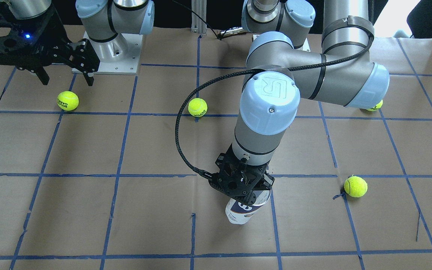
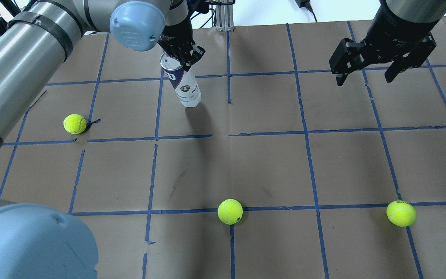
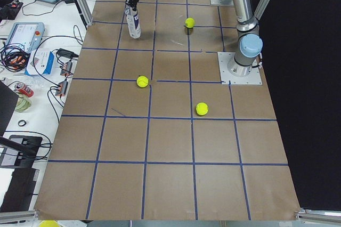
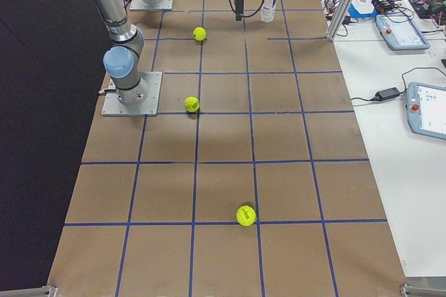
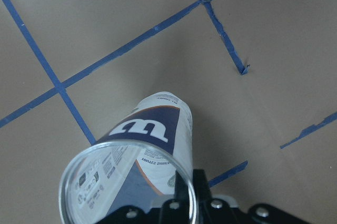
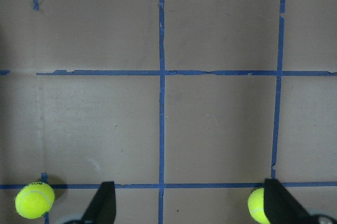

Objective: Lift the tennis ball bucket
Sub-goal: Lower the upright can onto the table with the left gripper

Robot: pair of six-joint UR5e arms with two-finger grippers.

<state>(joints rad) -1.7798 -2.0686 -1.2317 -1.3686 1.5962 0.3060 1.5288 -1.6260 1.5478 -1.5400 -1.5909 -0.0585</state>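
The tennis ball bucket [image 2: 183, 86] is a clear can with a white and navy Wilson label, open end up and slightly tilted, on the far left part of the table. It also shows in the front view [image 1: 243, 214] and the left wrist view [image 5: 150, 145]. My left gripper [image 2: 180, 58] comes down from above and is shut on its top rim [image 1: 244, 189]. I cannot tell whether the can's base touches the paper. My right gripper [image 2: 365, 79] is open and empty, hanging above the far right of the table [image 1: 67, 80], with its fingers [image 6: 102, 205] spread wide.
Tennis balls lie loose on the brown paper with its blue tape grid: one left of the can [image 2: 75, 124], one at the near middle [image 2: 230, 211], one near right [image 2: 401, 213]. Another ball [image 1: 373, 107] is partly hidden behind the left arm's elbow.
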